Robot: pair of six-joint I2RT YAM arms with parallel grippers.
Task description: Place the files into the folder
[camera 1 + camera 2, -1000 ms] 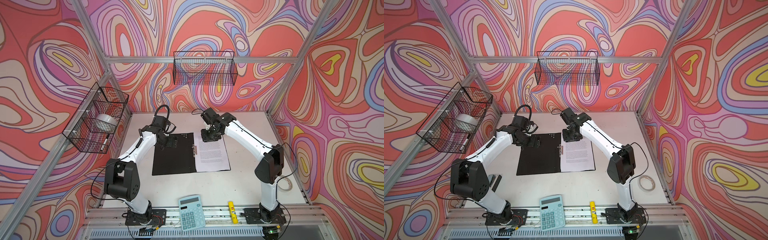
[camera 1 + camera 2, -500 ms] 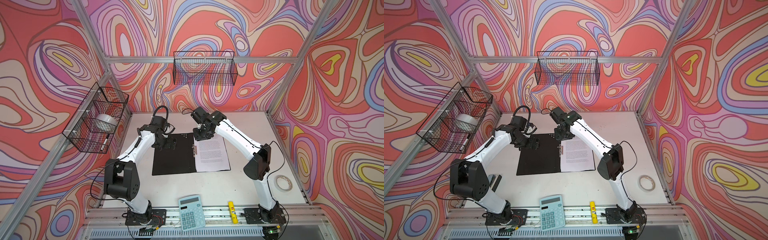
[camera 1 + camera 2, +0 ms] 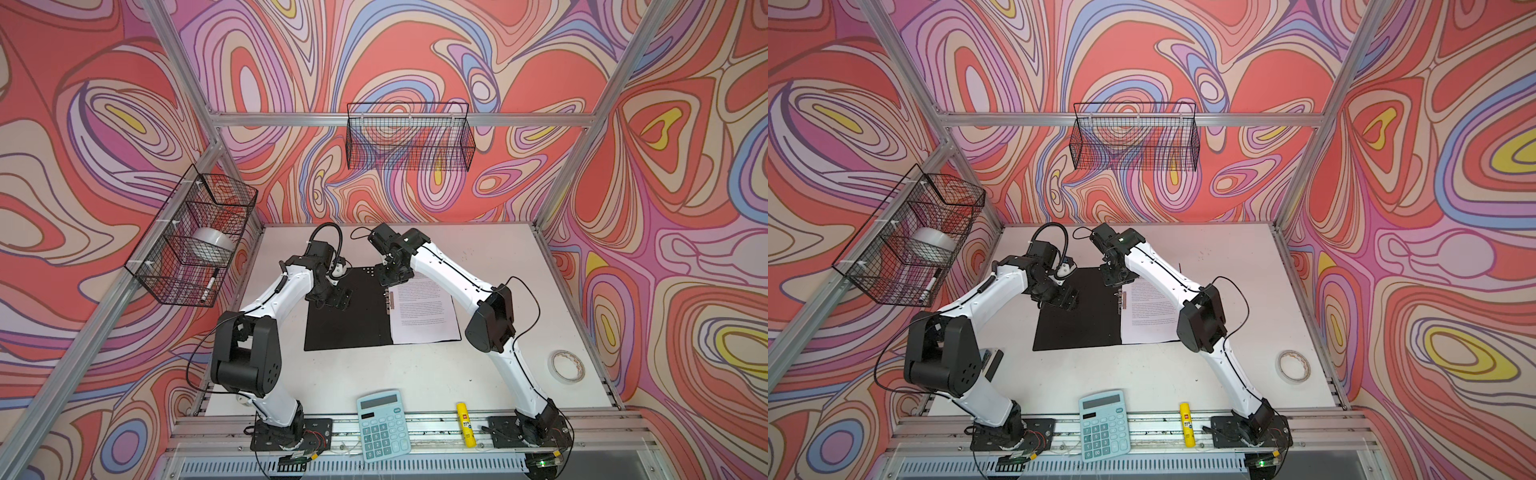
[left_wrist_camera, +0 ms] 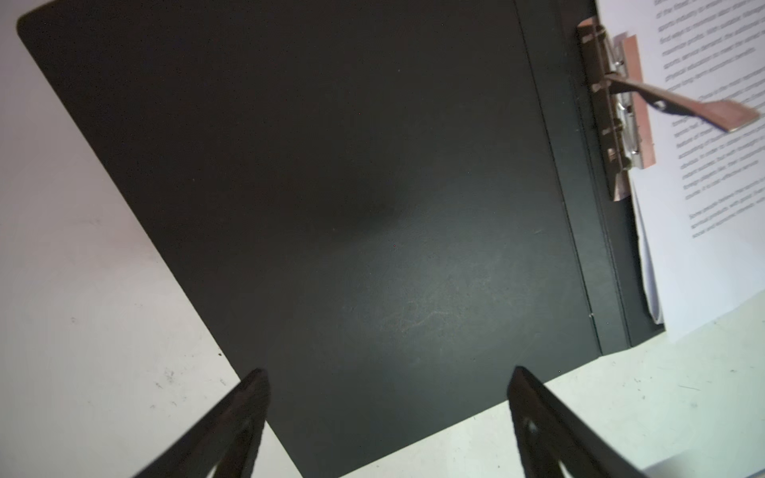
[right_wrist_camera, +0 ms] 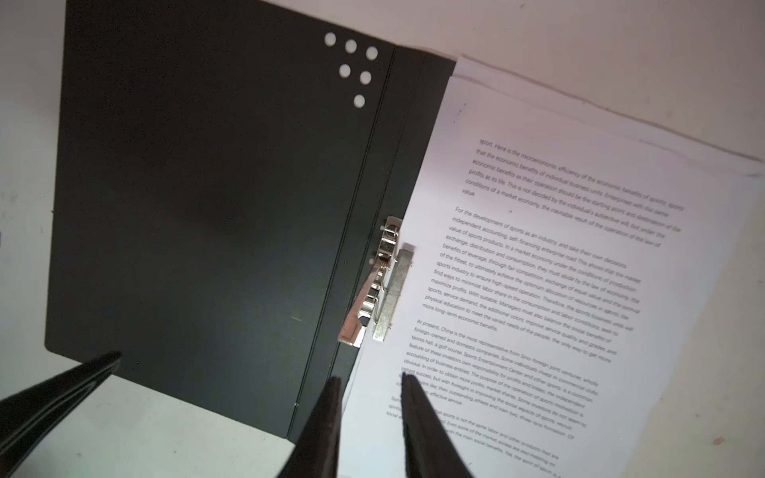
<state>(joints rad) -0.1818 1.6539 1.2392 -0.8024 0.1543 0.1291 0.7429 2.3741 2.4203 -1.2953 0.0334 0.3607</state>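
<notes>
Since the files (image 3: 424, 309) lie unclamped in the open folder (image 3: 347, 320), the right gripper (image 5: 369, 383), barely open and empty, may skew them at the clip (image 5: 383, 285); the left gripper (image 4: 385, 385) gapes empty.

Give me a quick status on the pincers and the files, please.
Left pincer open, empty, over the folder. Right pincer narrowly open, empty, at the files' inner edge. Files flat beside the clip. Nothing blocking.
</notes>
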